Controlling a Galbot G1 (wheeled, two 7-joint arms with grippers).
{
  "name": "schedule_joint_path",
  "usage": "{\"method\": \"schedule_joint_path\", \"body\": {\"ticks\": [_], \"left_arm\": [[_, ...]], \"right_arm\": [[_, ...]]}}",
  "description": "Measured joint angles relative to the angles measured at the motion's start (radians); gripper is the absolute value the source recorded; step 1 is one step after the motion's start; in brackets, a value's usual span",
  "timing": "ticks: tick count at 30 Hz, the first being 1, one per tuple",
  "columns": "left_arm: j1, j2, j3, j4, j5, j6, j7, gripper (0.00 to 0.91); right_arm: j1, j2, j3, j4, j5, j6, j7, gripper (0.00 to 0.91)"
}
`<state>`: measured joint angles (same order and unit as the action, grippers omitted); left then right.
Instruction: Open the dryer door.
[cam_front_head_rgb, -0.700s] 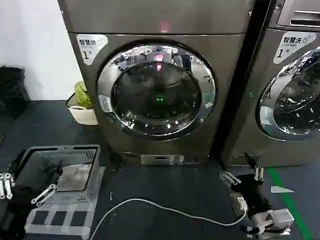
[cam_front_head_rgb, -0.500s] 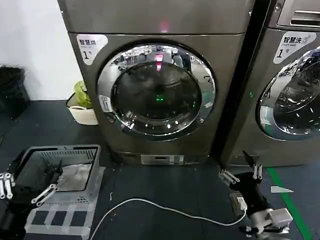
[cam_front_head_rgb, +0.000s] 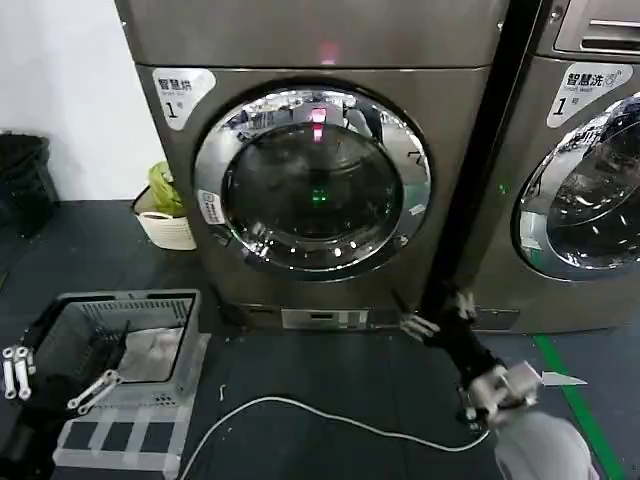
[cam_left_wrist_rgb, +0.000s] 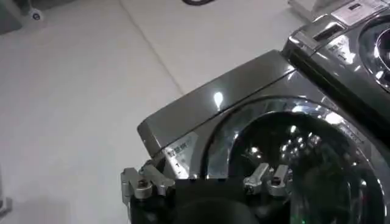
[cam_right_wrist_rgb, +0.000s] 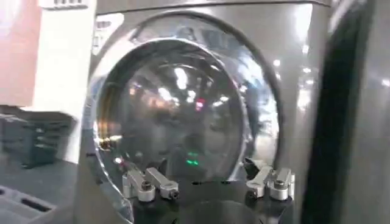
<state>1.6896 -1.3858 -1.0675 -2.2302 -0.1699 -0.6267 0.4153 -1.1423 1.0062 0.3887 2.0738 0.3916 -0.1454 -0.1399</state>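
Observation:
The dryer (cam_front_head_rgb: 315, 40) is a grey front-loader with a round chrome-rimmed glass door (cam_front_head_rgb: 315, 180), which sits flush and closed. My right gripper (cam_front_head_rgb: 440, 315) is open, low in front of the dryer's lower right corner, below the door and apart from it. In the right wrist view the door (cam_right_wrist_rgb: 183, 103) stands ahead beyond the open right gripper (cam_right_wrist_rgb: 209, 181). My left gripper (cam_front_head_rgb: 50, 378) is open, low at the left over the basket. The left wrist view shows the open left gripper (cam_left_wrist_rgb: 204, 179) with the door (cam_left_wrist_rgb: 292, 158) farther off.
A grey laundry basket (cam_front_head_rgb: 60, 310) with cloth lies on the floor at left. A white cable (cam_front_head_rgb: 300, 405) runs across the dark floor. A second machine (cam_front_head_rgb: 590, 180) stands at right. A white pail (cam_front_head_rgb: 165, 225) sits left of the dryer.
My right gripper has risen and moved left toward the dryer's lower right front. The left gripper has barely shifted. The door is unchanged.

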Motion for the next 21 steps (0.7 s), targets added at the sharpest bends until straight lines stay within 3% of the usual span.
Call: {"method": "schedule_joint_path", "body": {"ticks": [3, 7, 21], "left_arm": [[0.001, -0.008, 0.0, -0.006, 0.001, 0.003, 0.003, 0.907], [0.004, -0.021, -0.001, -0.01, 0.002, 0.006, 0.005, 0.907], [0.018, -0.06, 0.0, -0.023, 0.039, -0.002, 0.007, 0.907]], "right_arm": [[0.084, -0.007, -0.06, -0.047, 0.027, 0.048, -0.025, 0.907], [0.2, -0.007, -0.146, -0.122, 0.05, 0.074, -0.058, 0.907], [0.514, 0.039, -0.395, -0.345, 0.085, 0.107, -0.107, 0.907]]}}
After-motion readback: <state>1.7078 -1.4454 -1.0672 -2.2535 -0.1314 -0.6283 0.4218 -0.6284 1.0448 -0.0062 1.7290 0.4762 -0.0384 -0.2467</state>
